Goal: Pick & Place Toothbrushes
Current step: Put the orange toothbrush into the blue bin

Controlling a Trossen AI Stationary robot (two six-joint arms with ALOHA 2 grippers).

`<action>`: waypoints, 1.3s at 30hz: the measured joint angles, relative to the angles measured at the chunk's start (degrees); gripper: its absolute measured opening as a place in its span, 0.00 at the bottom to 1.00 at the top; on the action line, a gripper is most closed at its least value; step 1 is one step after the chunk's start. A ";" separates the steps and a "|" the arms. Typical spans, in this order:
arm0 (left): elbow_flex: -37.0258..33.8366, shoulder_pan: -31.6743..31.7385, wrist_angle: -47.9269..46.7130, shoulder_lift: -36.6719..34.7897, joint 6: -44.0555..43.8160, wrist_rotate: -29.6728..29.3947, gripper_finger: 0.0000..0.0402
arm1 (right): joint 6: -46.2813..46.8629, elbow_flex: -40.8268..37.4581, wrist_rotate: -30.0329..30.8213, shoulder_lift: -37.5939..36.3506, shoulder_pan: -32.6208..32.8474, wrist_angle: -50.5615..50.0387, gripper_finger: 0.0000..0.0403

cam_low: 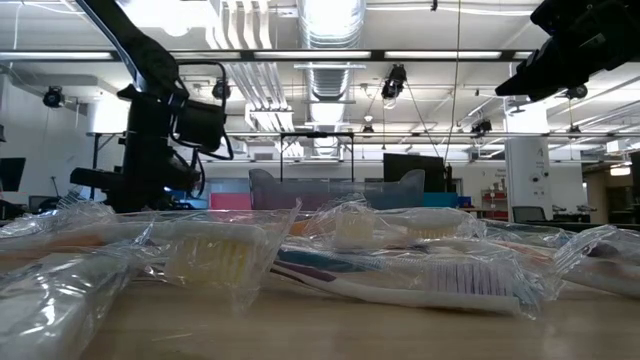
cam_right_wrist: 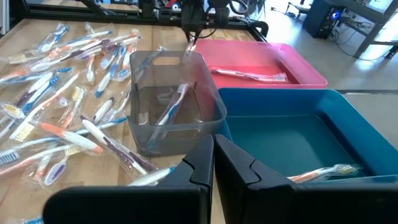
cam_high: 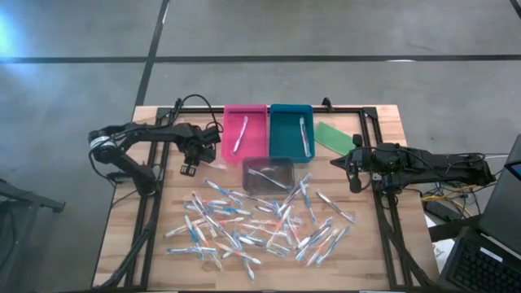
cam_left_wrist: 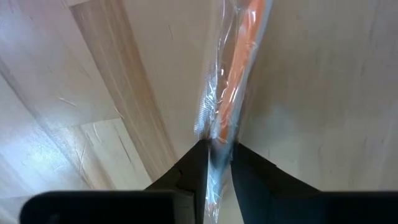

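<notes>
Left end effector: the left end effector (cam_high: 189, 167) sits in the left middle of the high view, beside the pink tray (cam_high: 244, 130). In the left wrist view its two fingers are pressed together on an orange toothbrush (cam_left_wrist: 239, 68) in clear wrap, which lies on the bare desk (cam_high: 130, 236). I judge it is grasping this brush.

Right end effector: the right end effector (cam_high: 355, 169) waits at the right middle of the high view, near the blue tray (cam_high: 291, 130). In the right wrist view its fingers are closed with nothing between them.

Toothbrushes: the pile of toothbrushes (cam_high: 252, 224) is spread over the lower middle of the desk. One brush lies in the pink tray, one in the blue tray, and at least one in the grey bin (cam_high: 269, 175).

Other things: a green flat piece (cam_high: 335, 136) lies right of the blue tray.

In the way: the wrapped brushes overlap, so taking one alone can be difficult. The grey bin stands between the pile and the two trays.
</notes>
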 joint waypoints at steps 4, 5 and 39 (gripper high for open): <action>0.13 0.04 0.10 0.02 0.07 -0.05 0.14 | 0.00 0.01 0.00 0.00 0.00 0.00 0.02; 0.13 0.04 0.11 0.02 0.28 -0.07 0.13 | 0.00 0.00 0.00 -0.01 -0.01 0.00 0.02; 9.38 -11.93 -23.72 -6.91 -19.56 19.00 0.09 | 0.00 0.01 0.02 -0.02 0.00 0.01 0.02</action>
